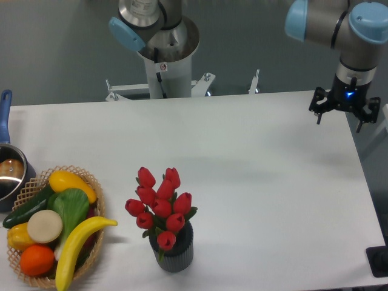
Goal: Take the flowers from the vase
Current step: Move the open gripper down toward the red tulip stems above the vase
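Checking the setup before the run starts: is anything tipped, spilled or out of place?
Nothing stands out. The ribbed dark grey vase stands upright with the red tulip flowers in it, the wicker basket holds its produce, and the gripper hangs over the table's far right corner.

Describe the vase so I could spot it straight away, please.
Start at the wicker basket of fruit at the white table's front left corner. Just right of it stands the vase, a small dark grey ribbed cylinder, the only thing holding red flowers.
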Motion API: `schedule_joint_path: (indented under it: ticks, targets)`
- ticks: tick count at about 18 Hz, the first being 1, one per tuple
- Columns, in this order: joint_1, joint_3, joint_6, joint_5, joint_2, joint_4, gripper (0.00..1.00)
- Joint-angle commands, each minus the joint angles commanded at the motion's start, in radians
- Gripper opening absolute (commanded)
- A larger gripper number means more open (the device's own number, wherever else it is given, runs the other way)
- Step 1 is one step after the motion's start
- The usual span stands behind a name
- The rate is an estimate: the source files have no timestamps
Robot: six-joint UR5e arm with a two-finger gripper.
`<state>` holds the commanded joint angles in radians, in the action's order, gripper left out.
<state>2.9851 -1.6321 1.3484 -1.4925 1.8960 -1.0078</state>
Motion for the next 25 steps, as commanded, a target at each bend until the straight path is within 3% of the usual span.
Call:
schedule_joint_path:
  ticks: [6, 7, 9, 12, 16, 20, 25]
  targets:
    - [-0.043, 0.003, -0.003, 0.008, -0.006, 0.014, 1.00]
    - [-0.049, -0.008, -0.006, 0.018, -0.008, 0.037, 1.00]
    - [-0.052, -0.043, -0.023, 0.133, -0.015, 0.099, 1.00]
    - [-0.045, -0.155, -0.104, 0.341, -0.104, 0.164, 1.00]
    - [-0.081, -0.250, -0.104, 0.455, -0.199, 0.167, 1.00]
    - [-0.155, -0.275, -0.115, 0.547, -0.212, 0.169, 1.00]
    - [-0.245, -0.265, -0.107, 0.690, -0.178, 0.170, 1.00]
